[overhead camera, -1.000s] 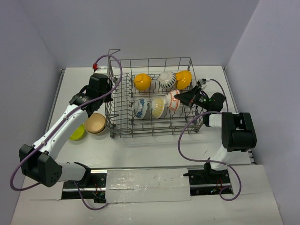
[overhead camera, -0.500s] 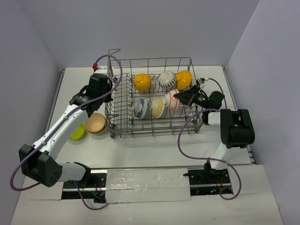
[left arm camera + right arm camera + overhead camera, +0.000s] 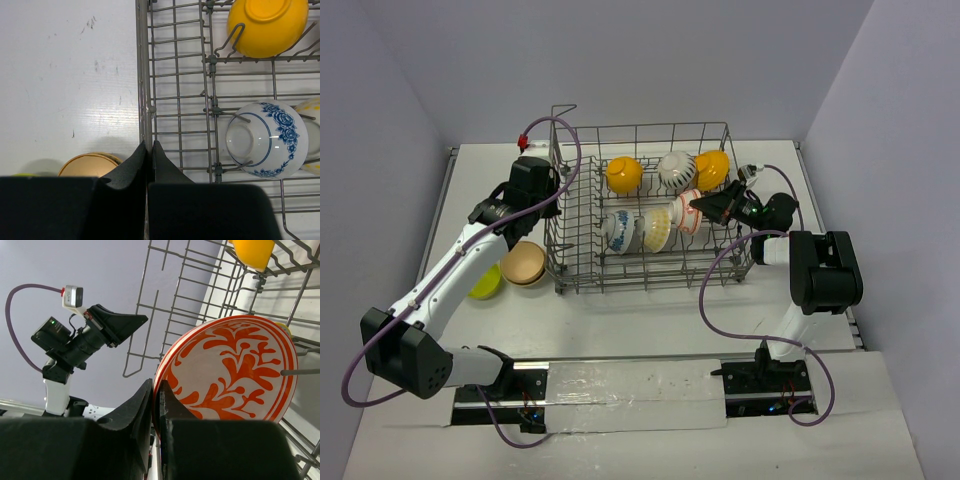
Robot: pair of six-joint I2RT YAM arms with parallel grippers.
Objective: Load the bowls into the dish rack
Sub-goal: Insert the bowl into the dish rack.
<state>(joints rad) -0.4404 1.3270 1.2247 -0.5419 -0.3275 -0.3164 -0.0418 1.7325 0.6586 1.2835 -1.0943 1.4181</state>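
Right wrist view: the red-and-white bowl [image 3: 235, 375] is grasped by its rim in the right hand [image 3: 155, 388], held on edge inside the rack [image 3: 650, 272].
Left hand [image 3: 149, 150]: clenched at the rack's left wall; whether a wire is pinched cannot be told.
Outside the rack: a tan bowl [image 3: 524, 264] and a green bowl [image 3: 485, 283] are left on the counter [image 3: 650, 330], just to the rack's left.
Risk: if let go before being seated between tines, the bowl may be tipped onto its neighbour.

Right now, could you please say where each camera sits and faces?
Top external: above, behind, looking down on grey wire dish rack; both arms show.
Left wrist: faces down its left wall, which left gripper pinches.
Right wrist: faces left across it; right gripper holds red-patterned white bowl.
Shared: blue-flowered white bowl, top and left wrist.
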